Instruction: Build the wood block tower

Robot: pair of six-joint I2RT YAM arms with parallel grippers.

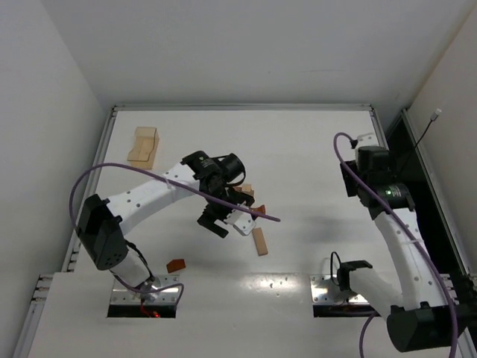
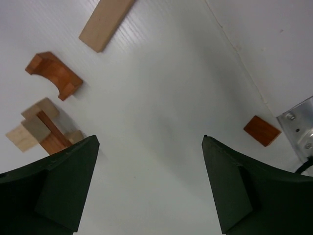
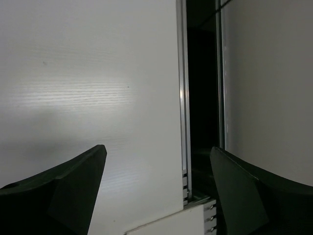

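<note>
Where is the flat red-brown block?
In the top view, the flat reddish-brown wooden block lies alone, near left, beside the left arm's metal base plate.

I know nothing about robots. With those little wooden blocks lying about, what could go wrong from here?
The left tool hangs open and empty right beside the small pile of blocks; a sideways nudge from a finger might topple it. The purple cable trails past the arm close to that pile and could brush it. The flat reddish block lies far from the rest, so fetching it may be awkward.
</note>
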